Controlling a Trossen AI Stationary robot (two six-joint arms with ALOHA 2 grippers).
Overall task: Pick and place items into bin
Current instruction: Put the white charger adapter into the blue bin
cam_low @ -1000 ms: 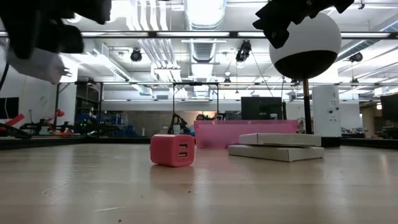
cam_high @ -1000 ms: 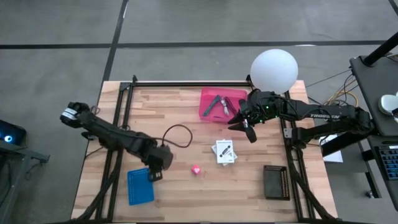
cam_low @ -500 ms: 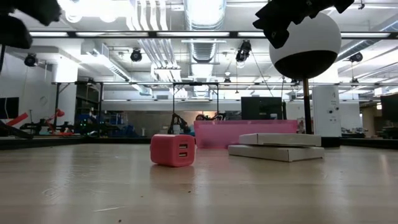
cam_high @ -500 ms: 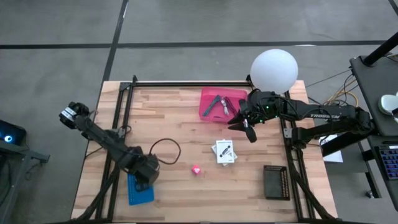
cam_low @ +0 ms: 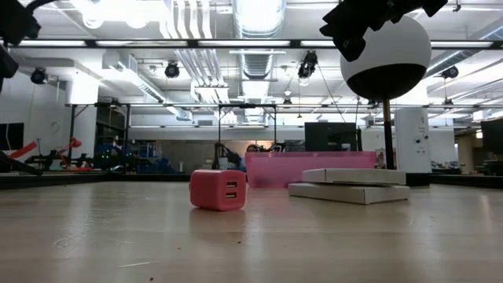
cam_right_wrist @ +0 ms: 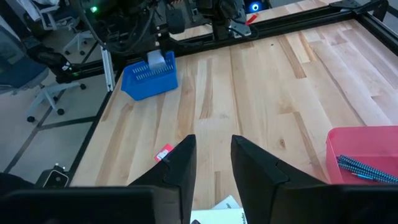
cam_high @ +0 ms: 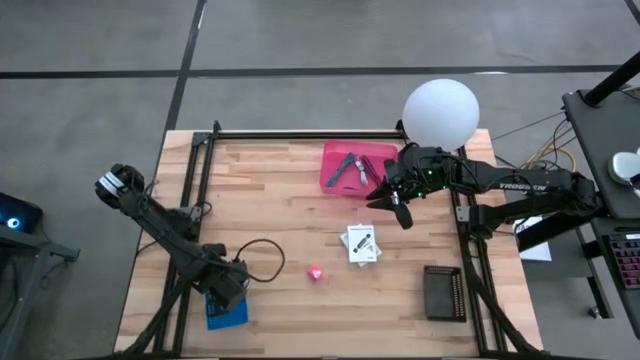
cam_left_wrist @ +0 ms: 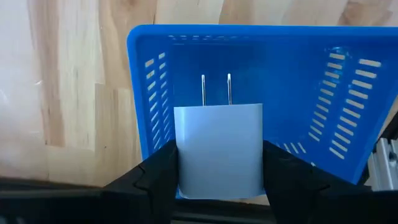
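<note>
My left fingers (cam_left_wrist: 217,180) pinch the white charger (cam_left_wrist: 218,149) over the blue bin (cam_left_wrist: 348,93); right fingers (cam_right_wrist: 211,162) idle, spread.

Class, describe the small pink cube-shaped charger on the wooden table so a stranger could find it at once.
Start at the wooden table seen from above, and go to its near middle, between the blue slotted bin at the left and the stacked white cards with black print at the right. The small pink cube-shaped charger sits alone there on bare wood. It is the only pink block, showing two slots in the low view.
</note>
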